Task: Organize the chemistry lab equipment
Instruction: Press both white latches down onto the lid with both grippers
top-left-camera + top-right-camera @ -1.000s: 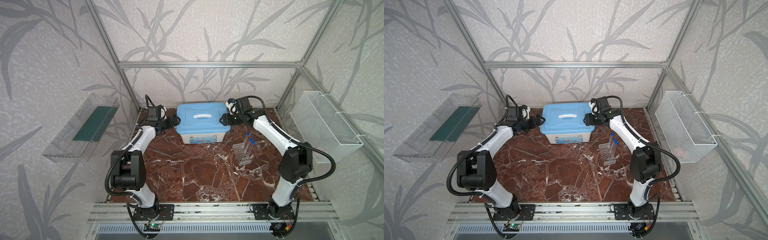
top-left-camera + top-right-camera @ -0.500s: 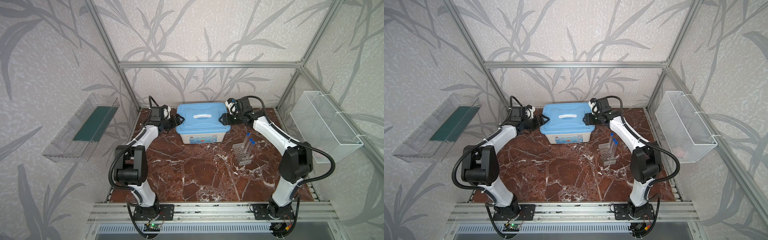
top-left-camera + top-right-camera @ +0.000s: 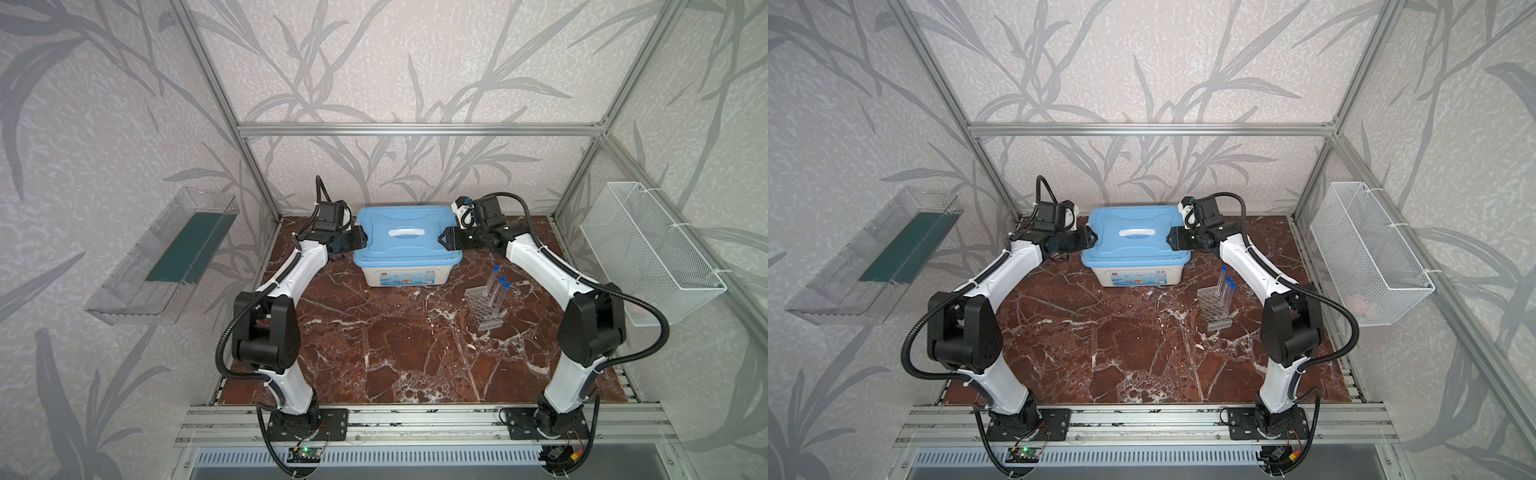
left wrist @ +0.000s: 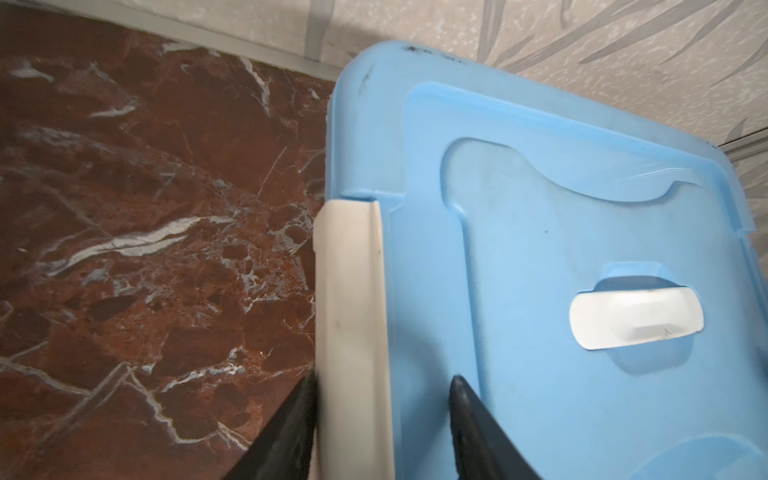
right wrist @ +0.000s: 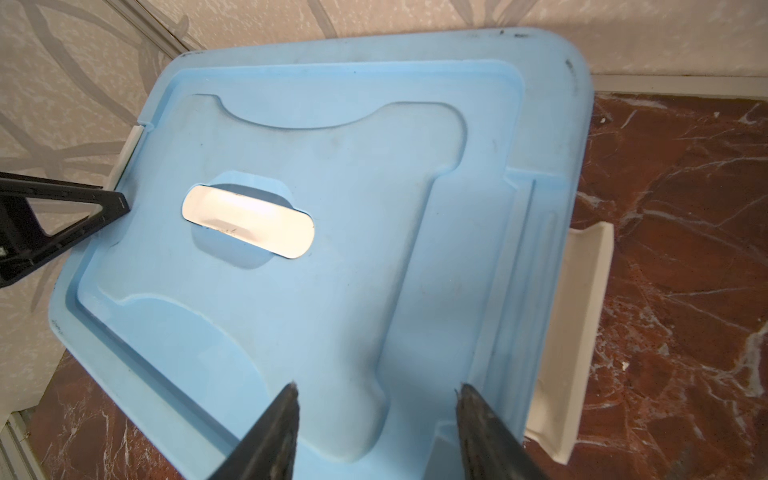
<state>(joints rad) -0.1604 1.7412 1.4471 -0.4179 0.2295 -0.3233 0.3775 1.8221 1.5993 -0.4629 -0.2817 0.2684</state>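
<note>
Left gripper [image 4: 383,376] has swung in to the blue-lidded box [image 3: 399,277]. Its half-spread jaws straddle the white left latch [image 4: 349,291], with the outer finger touching it. Right gripper [image 5: 378,388] hangs parted and empty over the box's right edge. Rack [image 3: 484,313] with three blue-capped test tubes [image 3: 496,289] stands toward the table's [image 3: 395,345] right edge.

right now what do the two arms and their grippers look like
Both look alike. The left arm and right arm have glossy white links between bulky black joints, each with a black corrugated cable running outside it. The left gripper and right gripper are black, with two thin pointed fingers shaped as open triangles, with small pale ticks near the tip.
</note>
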